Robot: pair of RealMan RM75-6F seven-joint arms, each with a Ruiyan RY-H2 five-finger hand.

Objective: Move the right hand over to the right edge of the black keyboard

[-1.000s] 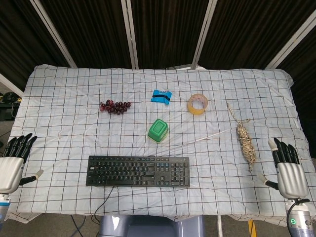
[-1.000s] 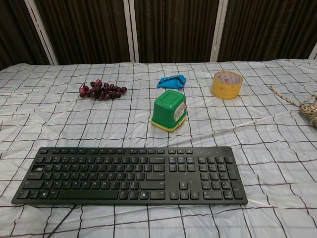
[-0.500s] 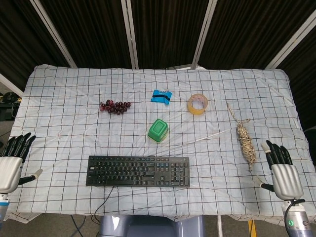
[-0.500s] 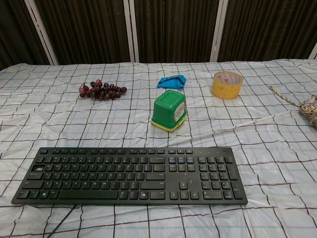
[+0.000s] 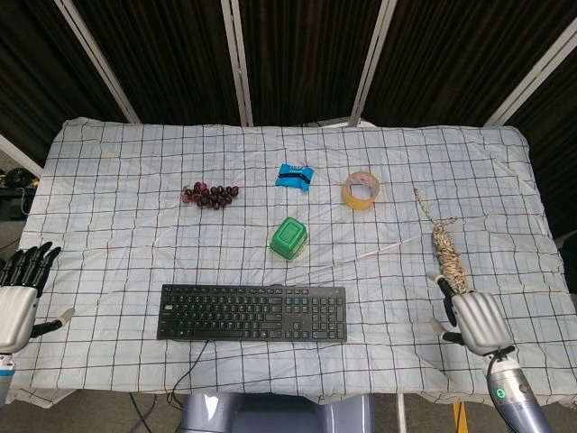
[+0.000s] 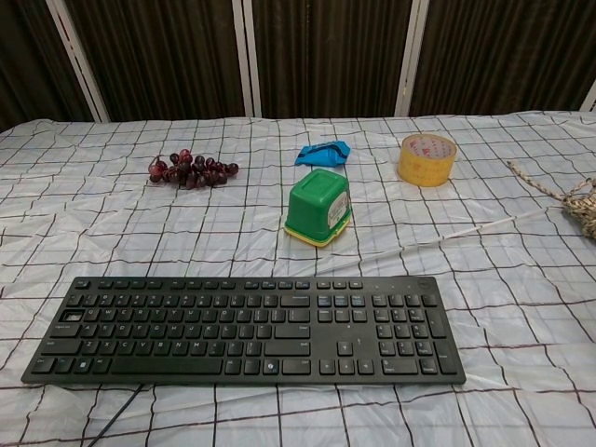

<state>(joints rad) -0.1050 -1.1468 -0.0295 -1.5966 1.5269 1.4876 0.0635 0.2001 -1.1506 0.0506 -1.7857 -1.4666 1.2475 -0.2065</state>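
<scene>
The robot's right hand [image 5: 475, 322] holds nothing; how its fingers lie is too foreshortened to tell. The flat black plastic keyboard [image 5: 253, 313] lies well to its left, a bare stretch of checked white tablecloth [image 5: 388, 316] between them. The coiled beige rope bundle [image 5: 448, 257] sits just ahead of the hand. The move looks partly done; reaching the keyboard's right edge remains.
</scene>
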